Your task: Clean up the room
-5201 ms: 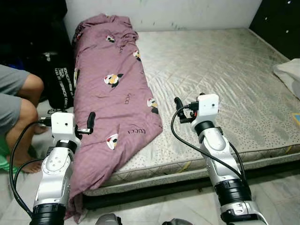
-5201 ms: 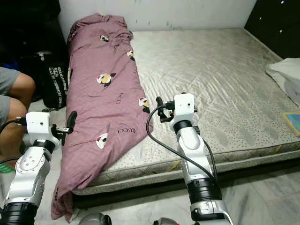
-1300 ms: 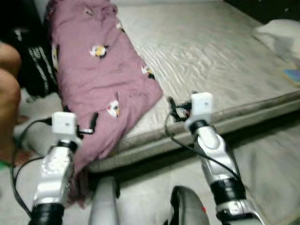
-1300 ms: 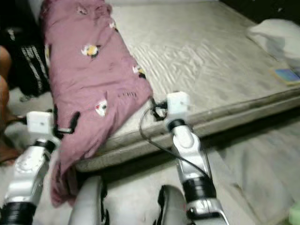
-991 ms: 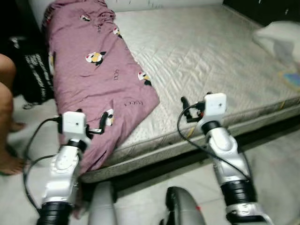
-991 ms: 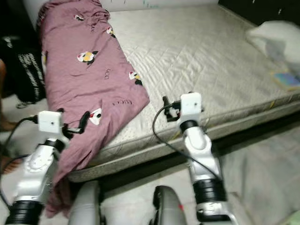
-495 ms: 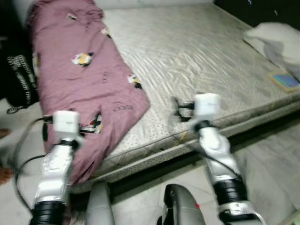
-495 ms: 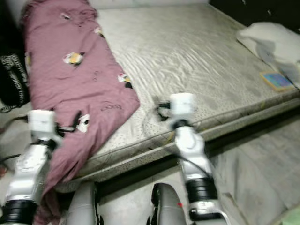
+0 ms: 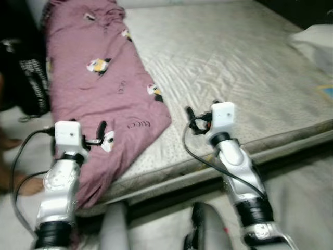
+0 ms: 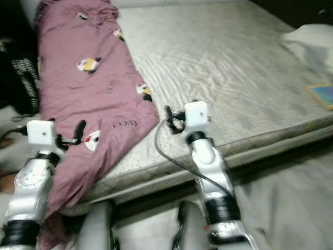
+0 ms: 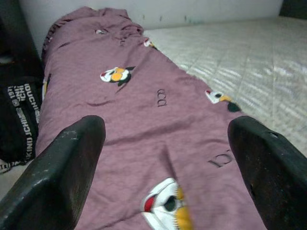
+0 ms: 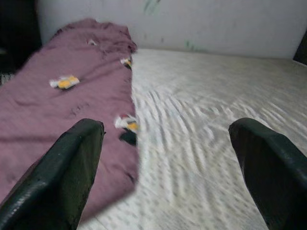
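Camera swung back toward nine o'clock in half a second, purple blanket (image 9: pixel 101 99) unmoved along mattress (image 9: pixel 234 67), left end effector (image 9: pixel 100 133) at its hem, right end effector (image 9: pixel 190 117) at three o'clock, both spread empty; pickup likely next.

Both arms are jointed silver metal with black collars near the base. Each wrist carries a white boxy camera housing, and a black cable loops from it down the forearm. The fingers (image 11: pixel 62 177) are long, black, matte, seemingly rounded at the tips.
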